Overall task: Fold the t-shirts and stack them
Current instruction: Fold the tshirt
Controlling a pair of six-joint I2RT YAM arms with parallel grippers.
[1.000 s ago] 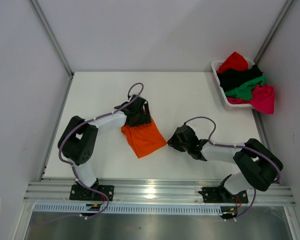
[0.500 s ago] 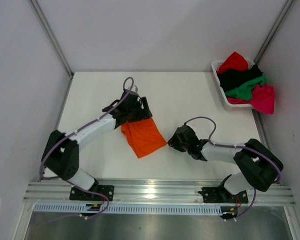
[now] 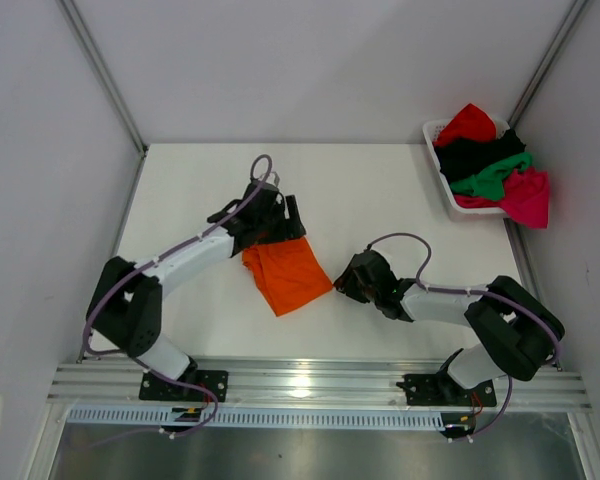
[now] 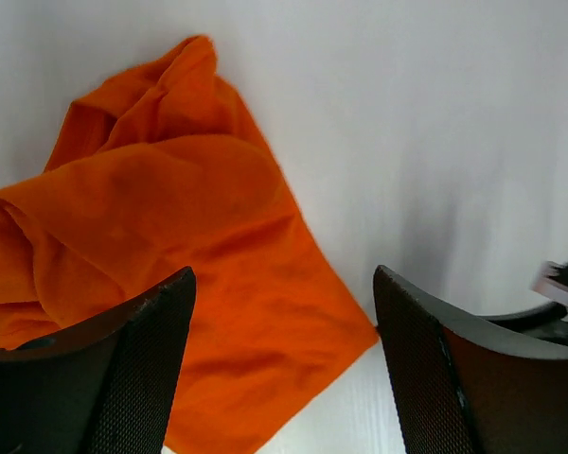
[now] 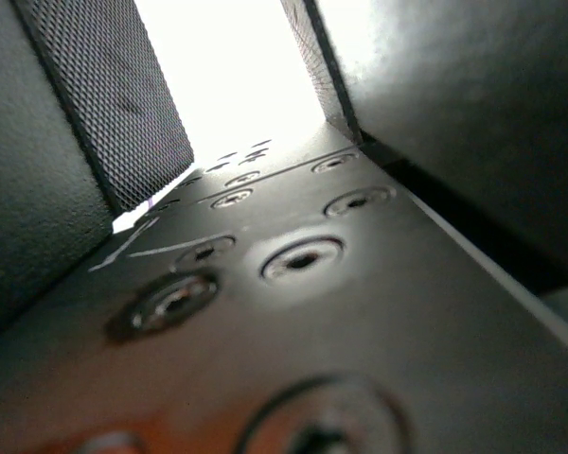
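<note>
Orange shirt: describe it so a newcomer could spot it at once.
On the white table, look near the middle, away from the basket at the far right corner. The orange shirt lies there alone, roughly folded; all other shirts are heaped in the basket.

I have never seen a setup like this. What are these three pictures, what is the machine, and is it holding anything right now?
Two robot arms are bolted at the near edge of a white table. The wide picture comes from a fixed camera above; the other two from a camera on each wrist, looking past its own black fingers. An orange t-shirt lies crumpled mid-table. The left gripper hangs over it, open, holding nothing. The right gripper sits by the shirt's right corner, jaws apart, nothing between them. Other shirts, red, black, green and pink, fill a white basket at the far right.
</note>
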